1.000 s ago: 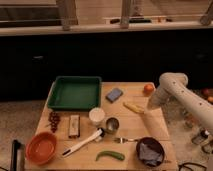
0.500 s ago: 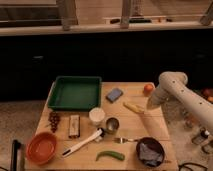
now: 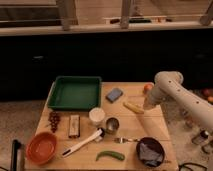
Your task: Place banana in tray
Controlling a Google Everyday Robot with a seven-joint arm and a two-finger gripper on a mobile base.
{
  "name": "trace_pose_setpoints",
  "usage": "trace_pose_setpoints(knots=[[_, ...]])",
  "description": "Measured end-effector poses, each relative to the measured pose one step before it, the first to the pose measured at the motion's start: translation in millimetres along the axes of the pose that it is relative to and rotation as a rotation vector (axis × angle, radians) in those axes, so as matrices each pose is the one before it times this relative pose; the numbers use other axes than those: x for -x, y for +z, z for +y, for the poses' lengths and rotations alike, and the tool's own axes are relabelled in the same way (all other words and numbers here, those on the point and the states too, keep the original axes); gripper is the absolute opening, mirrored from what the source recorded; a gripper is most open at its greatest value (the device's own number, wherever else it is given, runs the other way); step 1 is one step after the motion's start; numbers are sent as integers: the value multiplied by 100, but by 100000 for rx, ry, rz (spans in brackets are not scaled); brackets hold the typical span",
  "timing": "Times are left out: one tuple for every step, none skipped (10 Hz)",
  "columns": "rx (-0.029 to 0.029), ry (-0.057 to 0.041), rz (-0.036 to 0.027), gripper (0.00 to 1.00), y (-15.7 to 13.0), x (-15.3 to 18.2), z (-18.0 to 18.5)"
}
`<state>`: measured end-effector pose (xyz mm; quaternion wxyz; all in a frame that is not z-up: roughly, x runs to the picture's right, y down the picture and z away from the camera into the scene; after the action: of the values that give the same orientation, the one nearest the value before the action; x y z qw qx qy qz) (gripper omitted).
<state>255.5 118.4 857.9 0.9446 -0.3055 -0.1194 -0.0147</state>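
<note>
The banana [image 3: 133,107] is small and pale yellow and lies on the wooden table right of centre. The dark green tray [image 3: 75,93] sits at the back left of the table with nothing in it. My gripper [image 3: 145,105] hangs at the end of the white arm, which comes in from the right. It is low over the table, just to the right of the banana and close to its end. I cannot see whether it touches the banana.
A blue sponge [image 3: 114,94] and an orange-red fruit [image 3: 148,88] lie behind the banana. A white cup [image 3: 96,116], metal cup [image 3: 111,125], white brush [image 3: 82,143], green pepper [image 3: 111,155], dark bowl [image 3: 150,150], orange bowl [image 3: 41,148], grapes [image 3: 54,120] and snack bar [image 3: 74,125] fill the front.
</note>
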Motion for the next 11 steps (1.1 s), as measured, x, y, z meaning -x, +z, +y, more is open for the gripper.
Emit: trace_pose_setpoints(knots=[[-199, -113, -354, 80, 123, 491, -287], [-160, 365, -253, 80, 110, 127, -119], [-409, 892, -468, 80, 159, -12, -102], [-260, 406, -321, 80, 129, 94, -119], [-191, 392, -291, 80, 202, 143, -126], [-364, 975, -747, 80, 594, 261, -195], [-41, 661, -319, 80, 379, -11, 11], [-118, 902, -495, 80, 558, 25, 3], [222, 375, -456, 80, 725, 232, -110], [608, -38, -357, 80, 623, 258, -48], [616, 153, -400, 80, 608, 148, -54]])
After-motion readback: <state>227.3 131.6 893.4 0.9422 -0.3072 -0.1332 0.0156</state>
